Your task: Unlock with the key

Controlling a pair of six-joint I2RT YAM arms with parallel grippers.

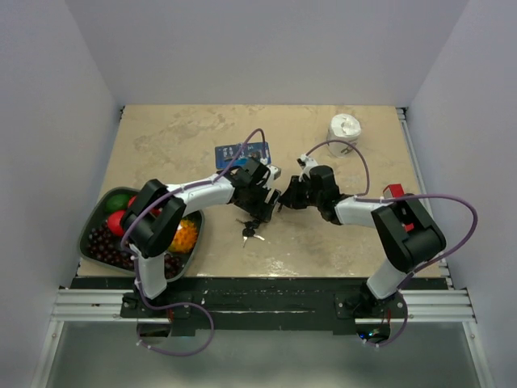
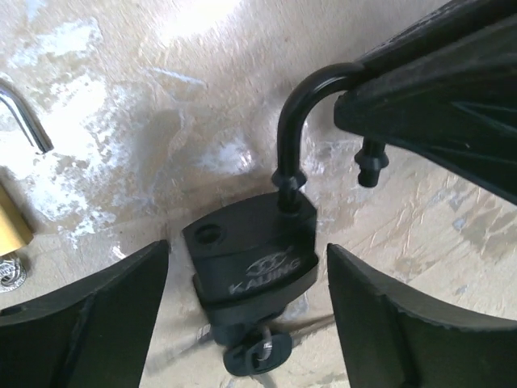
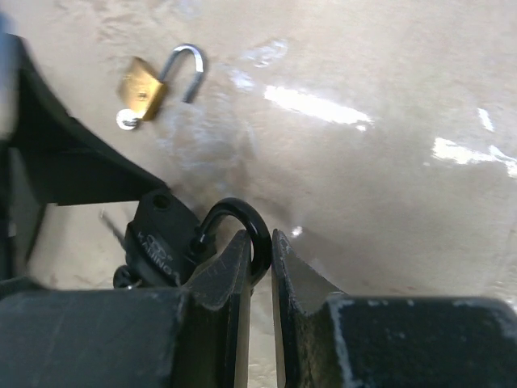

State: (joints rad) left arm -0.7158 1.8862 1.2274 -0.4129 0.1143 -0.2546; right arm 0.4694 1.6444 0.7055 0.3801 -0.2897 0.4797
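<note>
left tool (image 2: 248, 252) stands wide open and empty, its fingers (image 2: 97, 315) flanking the key (image 2: 257, 353), which sits in the near end of the black padlock (image 2: 242, 260) on the desk (image 3: 363, 162). right tool (image 3: 260, 242) is almost closed, pinching the shackle (image 2: 300, 101), whose free leg stands clear of its hole. unlocking appears done; the next move likely calls for releasing the shackle. small brass padlock (image 3: 144, 87) lies nearby.

An overhead camera looks down from behind; both wrist cameras closely face the same black padlock (image 2: 250, 259).
</note>
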